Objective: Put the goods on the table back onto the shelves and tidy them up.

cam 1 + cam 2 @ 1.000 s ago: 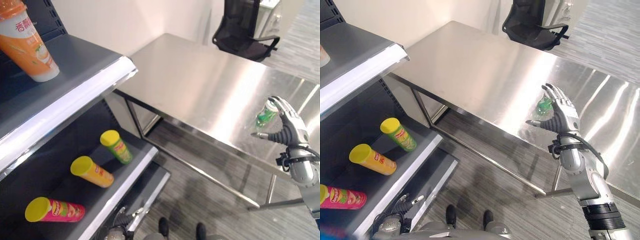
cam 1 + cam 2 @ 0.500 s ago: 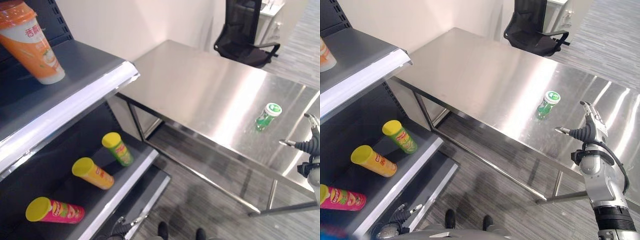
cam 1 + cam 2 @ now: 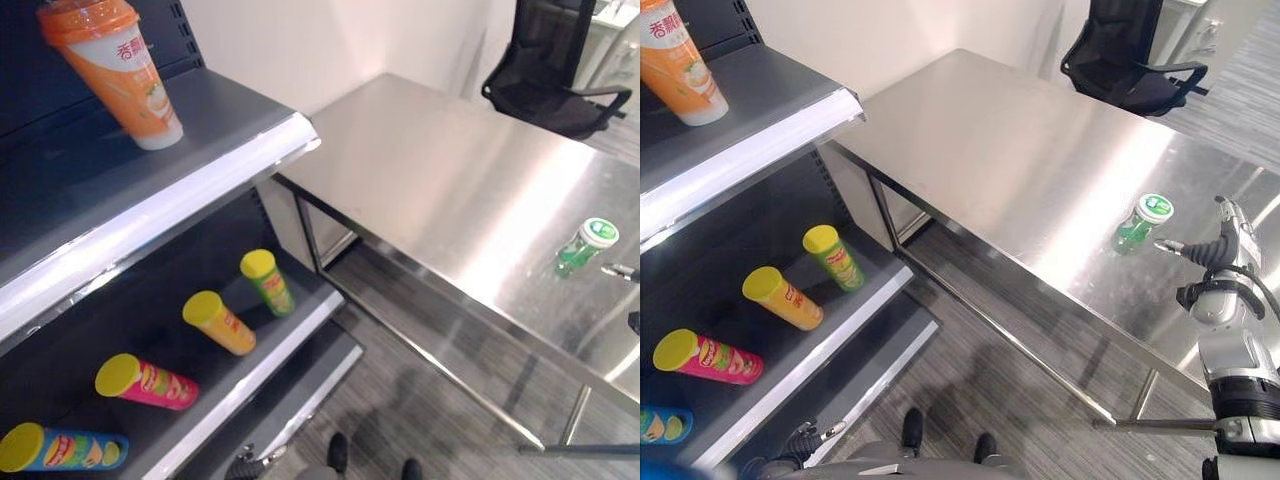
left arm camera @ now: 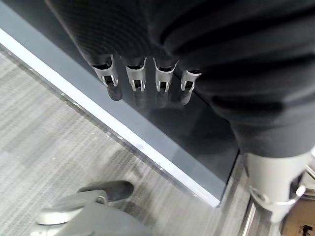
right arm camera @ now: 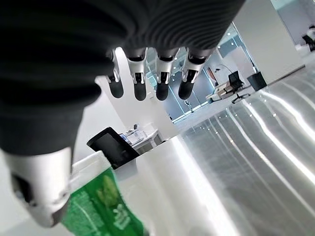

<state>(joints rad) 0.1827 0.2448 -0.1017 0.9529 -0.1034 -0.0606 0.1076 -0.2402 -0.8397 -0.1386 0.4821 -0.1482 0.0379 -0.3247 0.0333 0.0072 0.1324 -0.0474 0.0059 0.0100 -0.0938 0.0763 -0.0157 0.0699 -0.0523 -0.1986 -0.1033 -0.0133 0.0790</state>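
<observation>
In the right eye view, at the right edge of the frame, my right hand (image 3: 1218, 247) hovers with straight fingers just beside the green bottle (image 3: 1138, 221), upright on the steel table (image 3: 1020, 160). In my left wrist view, my left hand (image 4: 147, 73) hangs open over a dark shelf edge (image 4: 147, 147). In my right wrist view, the bottle sits at lower left, beside my thumb.

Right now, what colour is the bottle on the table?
Green, with a white cap marked green on top; the bottle shows best in the right eye view.
</observation>
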